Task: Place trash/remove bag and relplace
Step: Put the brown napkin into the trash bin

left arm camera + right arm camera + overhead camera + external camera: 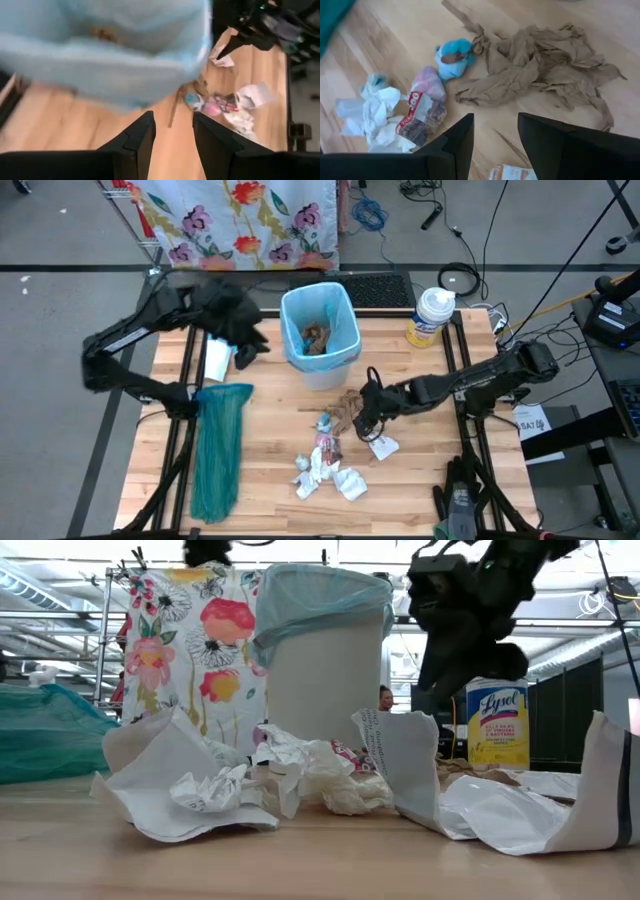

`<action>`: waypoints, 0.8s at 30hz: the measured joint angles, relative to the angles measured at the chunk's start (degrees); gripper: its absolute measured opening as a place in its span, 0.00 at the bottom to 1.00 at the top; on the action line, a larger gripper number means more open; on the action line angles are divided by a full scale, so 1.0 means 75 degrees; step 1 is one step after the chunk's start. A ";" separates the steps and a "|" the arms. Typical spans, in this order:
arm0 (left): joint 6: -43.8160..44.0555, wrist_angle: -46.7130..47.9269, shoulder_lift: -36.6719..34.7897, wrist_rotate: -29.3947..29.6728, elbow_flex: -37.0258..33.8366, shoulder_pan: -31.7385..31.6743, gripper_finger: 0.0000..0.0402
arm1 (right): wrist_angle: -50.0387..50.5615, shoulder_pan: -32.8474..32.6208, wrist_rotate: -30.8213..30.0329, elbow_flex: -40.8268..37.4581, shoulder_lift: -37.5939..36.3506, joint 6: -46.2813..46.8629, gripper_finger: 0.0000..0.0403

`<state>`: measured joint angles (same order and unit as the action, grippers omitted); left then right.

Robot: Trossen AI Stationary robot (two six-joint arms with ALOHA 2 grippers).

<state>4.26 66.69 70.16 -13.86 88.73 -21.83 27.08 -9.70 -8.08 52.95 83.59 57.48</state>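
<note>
Right gripper [371, 418], fingers spread and gripping nothing, is hovering just above the crumpled brown paper [540, 70] near the table's [420, 480] middle. Left gripper [245, 345], fingers parted and empty, is hanging beside the white bin's [325, 370] left rim. Pale blue bag [320, 330] is lining that bin, brown scraps lying inside. Teal bag [218, 450] is lying flat at the table's left. White paper scraps [325, 475], then the small blue and pink bits [452, 57], are lying just beside the right gripper.
</note>
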 joint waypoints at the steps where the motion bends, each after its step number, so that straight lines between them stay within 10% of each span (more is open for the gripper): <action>1: 0.0366 -0.0072 -0.0322 0.0214 -0.0419 0.0079 0.34 | 0.0005 0.0153 0.0117 0.0000 0.0000 -0.0049 0.36; 13: 0.4704 -0.0315 -0.2877 0.2184 -0.3971 0.1566 0.34 | -0.0206 0.0974 0.0725 0.0000 0.0826 -0.0994 0.36; 24: 0.7103 -0.0437 -0.3437 0.2681 -0.5318 0.2780 0.34 | -0.1703 0.1374 0.0677 0.0002 0.2370 -0.1356 0.34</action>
<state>57.54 63.42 44.38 6.25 48.84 -0.98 14.31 0.61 -3.01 52.96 101.37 47.31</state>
